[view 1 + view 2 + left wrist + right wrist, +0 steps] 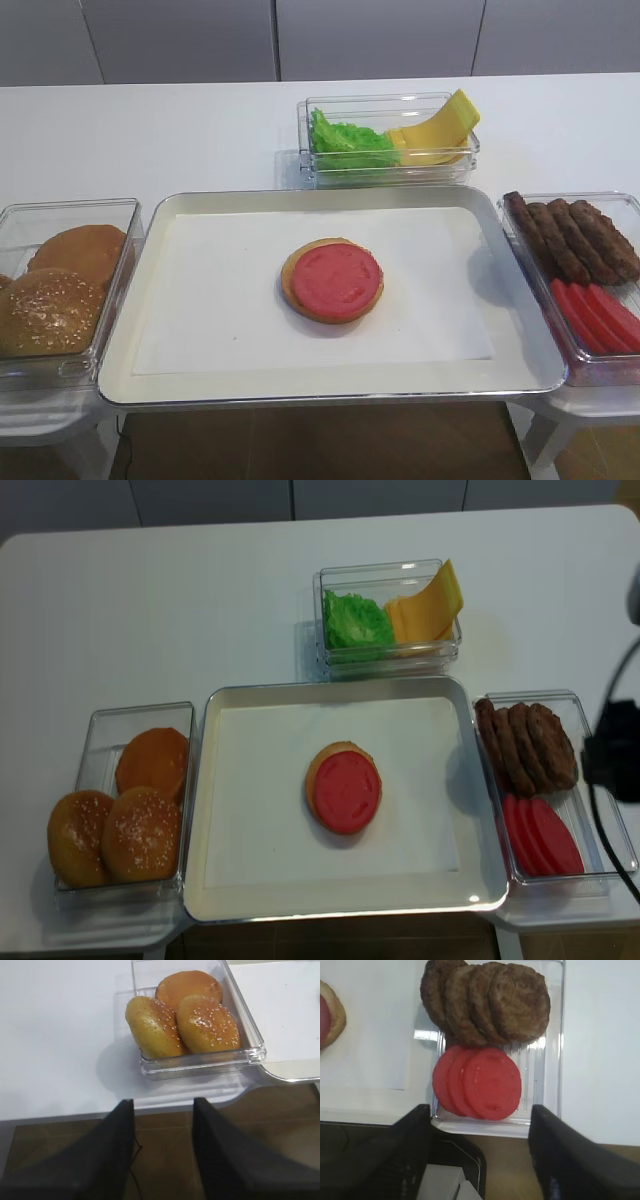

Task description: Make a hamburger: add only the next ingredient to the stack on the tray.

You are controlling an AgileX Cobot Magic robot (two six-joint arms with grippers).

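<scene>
A round red tomato slice [336,278] lies flat on the bun bottom half [296,298], the stack, in the middle of the silver tray [150,385] with its white liner. No gripper is near it. My right gripper [480,1122] hangs past the table's front edge, below the right bin, open with nothing between its dark fingers [415,1125]. More tomato slices [480,1082] lie overlapped in that bin. My left gripper [162,1112] is off the front edge too, below the bun bin, open and empty.
The right clear bin [628,205] holds brown patties [575,235] and tomato slices [600,315]. A left bin [70,205] holds sesame bun tops [50,310]. A back bin [390,100] has green lettuce [345,140] and yellow cheese [440,125]. A dark arm part [612,750] stands right of the patty bin.
</scene>
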